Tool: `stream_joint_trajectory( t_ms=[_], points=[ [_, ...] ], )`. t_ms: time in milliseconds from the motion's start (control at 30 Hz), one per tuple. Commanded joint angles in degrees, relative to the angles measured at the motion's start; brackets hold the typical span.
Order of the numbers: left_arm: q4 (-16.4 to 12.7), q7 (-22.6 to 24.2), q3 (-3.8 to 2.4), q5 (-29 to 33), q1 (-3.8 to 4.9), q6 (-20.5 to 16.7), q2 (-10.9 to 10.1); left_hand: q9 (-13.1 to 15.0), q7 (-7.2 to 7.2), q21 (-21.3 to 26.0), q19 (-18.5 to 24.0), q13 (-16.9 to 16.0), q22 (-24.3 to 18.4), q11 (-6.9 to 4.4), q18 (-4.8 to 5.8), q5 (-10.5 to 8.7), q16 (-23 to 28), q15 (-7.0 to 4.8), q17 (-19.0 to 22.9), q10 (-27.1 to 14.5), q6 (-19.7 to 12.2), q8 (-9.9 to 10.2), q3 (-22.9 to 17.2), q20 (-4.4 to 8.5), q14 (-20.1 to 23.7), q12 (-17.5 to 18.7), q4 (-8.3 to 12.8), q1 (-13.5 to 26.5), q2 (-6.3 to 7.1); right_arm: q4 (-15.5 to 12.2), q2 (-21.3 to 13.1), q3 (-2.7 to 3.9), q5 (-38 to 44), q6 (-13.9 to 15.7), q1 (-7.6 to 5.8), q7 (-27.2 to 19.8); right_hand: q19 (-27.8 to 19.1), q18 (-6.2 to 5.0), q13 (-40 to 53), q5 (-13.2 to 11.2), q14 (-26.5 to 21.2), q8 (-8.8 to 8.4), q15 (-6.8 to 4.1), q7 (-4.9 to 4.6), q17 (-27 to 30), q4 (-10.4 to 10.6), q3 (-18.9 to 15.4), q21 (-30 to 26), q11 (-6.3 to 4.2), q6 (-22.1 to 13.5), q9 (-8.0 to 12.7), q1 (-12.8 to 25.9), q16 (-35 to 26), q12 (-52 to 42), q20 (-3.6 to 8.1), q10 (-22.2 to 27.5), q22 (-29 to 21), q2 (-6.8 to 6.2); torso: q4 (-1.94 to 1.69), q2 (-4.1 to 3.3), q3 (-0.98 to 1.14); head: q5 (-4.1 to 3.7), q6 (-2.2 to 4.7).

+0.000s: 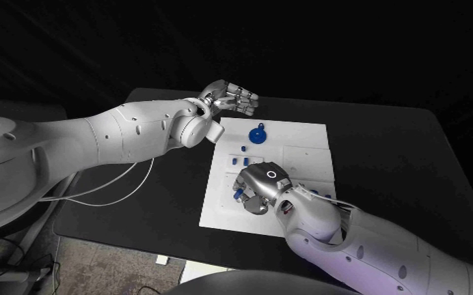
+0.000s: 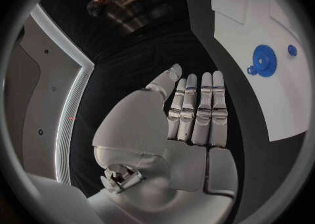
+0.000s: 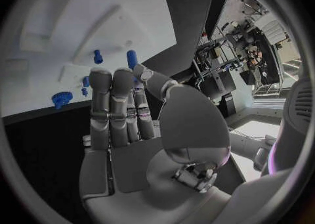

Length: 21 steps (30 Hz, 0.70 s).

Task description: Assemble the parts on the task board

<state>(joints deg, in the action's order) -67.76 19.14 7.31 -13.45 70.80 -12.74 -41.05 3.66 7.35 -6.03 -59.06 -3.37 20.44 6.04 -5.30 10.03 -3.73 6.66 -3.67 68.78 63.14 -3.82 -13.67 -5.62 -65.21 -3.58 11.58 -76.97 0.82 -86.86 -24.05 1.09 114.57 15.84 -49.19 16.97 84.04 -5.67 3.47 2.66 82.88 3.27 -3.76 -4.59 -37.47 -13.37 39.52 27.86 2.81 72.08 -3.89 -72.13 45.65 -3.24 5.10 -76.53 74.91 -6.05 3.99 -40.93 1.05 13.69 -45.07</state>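
Item 1: flat white rectangular task board (image 1: 296,145), lying in the middle of the black tabletop (image 1: 394,151).

Item 2: large blue toothed gear (image 1: 258,135) with a small knob at its rim, lying flat on the far part of the board. In the left wrist view the same gear (image 2: 264,59) lay beside a small blue round peg (image 2: 292,50), the two close but apart.

Item 3: small blue pegs and short cylinders near the board's middle, one (image 1: 243,148) just beyond the right hand and one (image 1: 238,162) held between its thumb and fingers; whether the others stood in holes could not be told. In the right wrist view, one upright blue piece (image 3: 97,56) (image 3: 131,58) stood on the board past the fingertips and a blue cylinder was held between thumb and fingers, with a small blue toothed piece (image 3: 62,98) near the board's edge.

Item 4: left silver hand (image 1: 231,98), raised over the tabletop at the board's far left corner, palm open, fingers (image 2: 197,111) straight and side by side, holding nothing.

Item 5: right silver hand (image 1: 260,186), positioned over the near half of the board, closed, a small blue cylinder held between fingers and thumb.

Item 6: thin white cable (image 1: 118,189), looped on the tabletop under the left arm.
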Motion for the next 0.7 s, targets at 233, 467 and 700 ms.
stream_joint_trajectory(
  t_ms=[233, 467, 700],
  points=[
    [-0.2, 0.5, -0.05, 0.1, 0.07, 0.5, 0.1, 0.1, 0.06, -0.1, 0.2, 0.1, 0.1, 0.05, -0.15, 0.29, 0.3, 0.17, 0.1, -0.4, -0.4, 0.2, 0.0, -0.09, 0.0, 0.2, -0.2, -0.1, -0.23, 0.6, 0.1, -0.11, 1.5, -0.9, 0.44, -0.3, 2.5, -0.56, 0.1, 0.1, 0.1, 0.41, -0.30, 0.05, -0.1, -0.3, 0.1, -0.2, -1.58, 0.3, -0.1, 0.0, -0.4, -0.2, 0.34, -1.9, 1.6, 0.34, -0.01, 0.02, 0.00, -0.13, -0.11],
    [-0.2, 0.5, -0.05, 0.1, 0.07, 0.5, 0.0, 0.1, 0.06, -0.1, 0.2, 0.1, 0.1, 0.05, -0.15, 0.29, 0.3, 0.17, 0.1, -0.4, -0.4, 0.2, 0.0, -0.09, 0.0, 0.2, -0.2, -0.1, -0.23, 0.9, 0.0, -0.11, 1.7, -1.8, 0.49, -0.1, 2.5, -0.58, 0.1, 0.1, 0.1, 0.39, -0.30, 0.05, -0.1, -0.5, 0.1, -0.2, -1.57, 0.3, -0.1, 0.0, -0.4, -0.2, 0.35, -1.9, 1.7, 0.34, 0.01, 0.01, 0.01, 0.08, -0.21],
    [-0.1, 0.6, -0.05, 0.1, 0.07, 0.5, 0.0, 0.1, 0.06, -0.1, 0.2, 0.1, 0.1, 0.05, -0.15, 0.29, 0.3, 0.17, 0.1, -0.4, -0.4, 0.2, 0.0, -0.09, 0.0, 0.2, -0.2, -0.1, -0.23, 1.2, -0.1, -0.12, 2.0, -2.6, 0.50, 0.2, 2.5, -0.57, 0.1, 0.1, 0.1, 0.41, -0.31, 0.06, -0.1, -0.6, 0.1, -0.3, -1.58, 0.4, -0.1, 0.1, -0.4, -0.2, 0.35, -1.9, 1.8, 0.39, 0.02, -0.01, 0.03, 0.08, -0.25]
  ],
)
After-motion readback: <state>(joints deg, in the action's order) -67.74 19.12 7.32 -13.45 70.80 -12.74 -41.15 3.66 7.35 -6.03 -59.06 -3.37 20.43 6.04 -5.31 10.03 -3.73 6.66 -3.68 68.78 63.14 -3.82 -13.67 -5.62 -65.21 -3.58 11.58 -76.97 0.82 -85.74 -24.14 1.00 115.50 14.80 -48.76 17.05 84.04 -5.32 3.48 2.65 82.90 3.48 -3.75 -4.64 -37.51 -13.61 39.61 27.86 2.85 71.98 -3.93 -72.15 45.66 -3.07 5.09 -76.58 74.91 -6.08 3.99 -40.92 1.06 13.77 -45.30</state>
